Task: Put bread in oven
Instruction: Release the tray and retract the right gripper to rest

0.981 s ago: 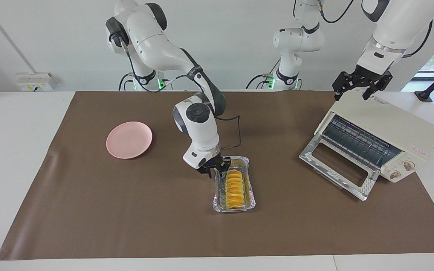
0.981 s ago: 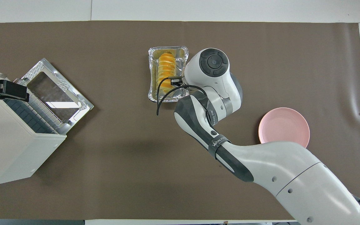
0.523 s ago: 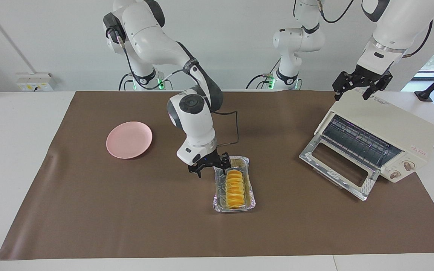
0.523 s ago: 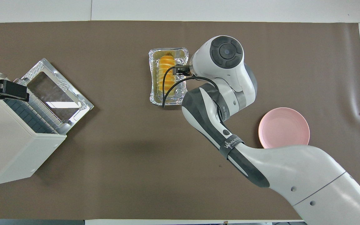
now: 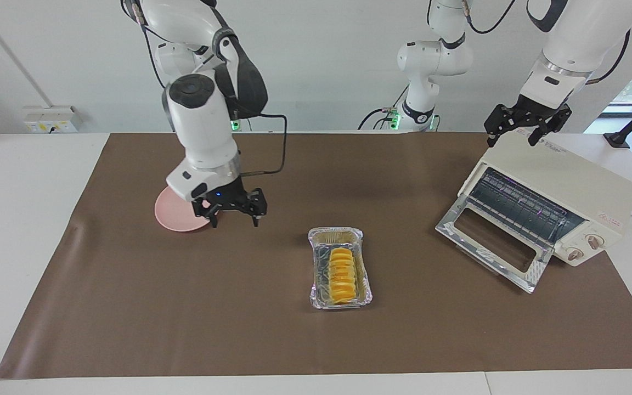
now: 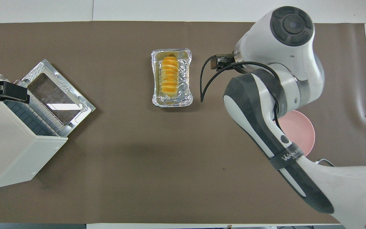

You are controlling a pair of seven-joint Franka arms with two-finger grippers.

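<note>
The bread [image 5: 340, 269], a ridged yellow-orange loaf, lies in a silver foil tray [image 5: 316, 258] at the middle of the mat; it also shows in the overhead view [image 6: 169, 76]. The cream-white oven [image 5: 568, 186] stands at the left arm's end with its glass door [image 5: 489, 241] dropped open and the dark rack showing. My right gripper [image 5: 235, 219] is open and empty, raised over the mat between the pink plate and the tray. My left gripper [image 5: 513, 140] is open at the oven's top edge nearer to the robots.
A round pink plate [image 5: 176, 216] lies toward the right arm's end, partly covered by the right gripper; it also shows in the overhead view [image 6: 302, 132]. A brown mat [image 5: 184, 307] covers the table. The oven also shows in the overhead view [image 6: 11, 149].
My right gripper has lifted off the tray's end and swung toward the pink plate, empty. The bread and tray stay where they were. The left arm has not moved.
</note>
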